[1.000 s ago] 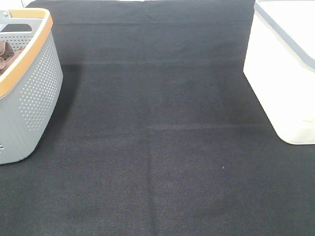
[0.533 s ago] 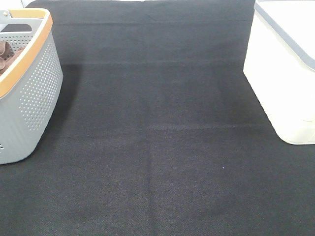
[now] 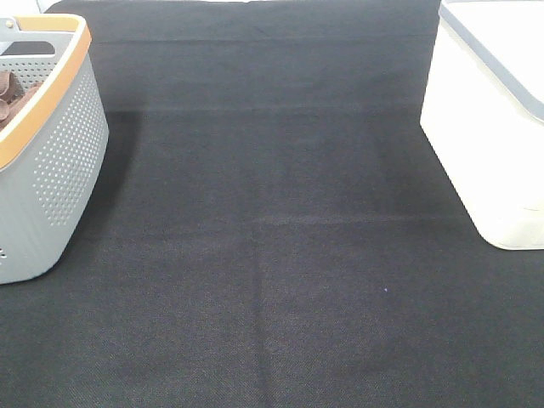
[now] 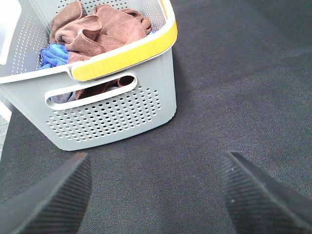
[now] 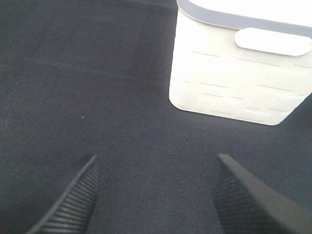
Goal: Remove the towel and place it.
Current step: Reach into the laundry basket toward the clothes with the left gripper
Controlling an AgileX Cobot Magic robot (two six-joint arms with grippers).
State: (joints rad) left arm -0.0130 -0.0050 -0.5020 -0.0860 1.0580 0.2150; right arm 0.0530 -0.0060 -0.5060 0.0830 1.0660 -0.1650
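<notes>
A crumpled brown towel (image 4: 97,29) lies in a grey perforated basket (image 4: 112,114) with a yellow-orange rim, on top of a blue cloth (image 4: 52,54). In the high view the basket (image 3: 59,161) stands at the left edge and a bit of the brown towel (image 3: 10,92) shows inside. My left gripper (image 4: 153,192) is open and empty, over the black cloth just short of the basket's handle side. My right gripper (image 5: 156,195) is open and empty, short of a white bin (image 5: 234,73). Neither arm shows in the high view.
The white bin (image 3: 489,127) with a grey rim stands at the right edge. A black cloth (image 3: 272,255) covers the table between basket and bin.
</notes>
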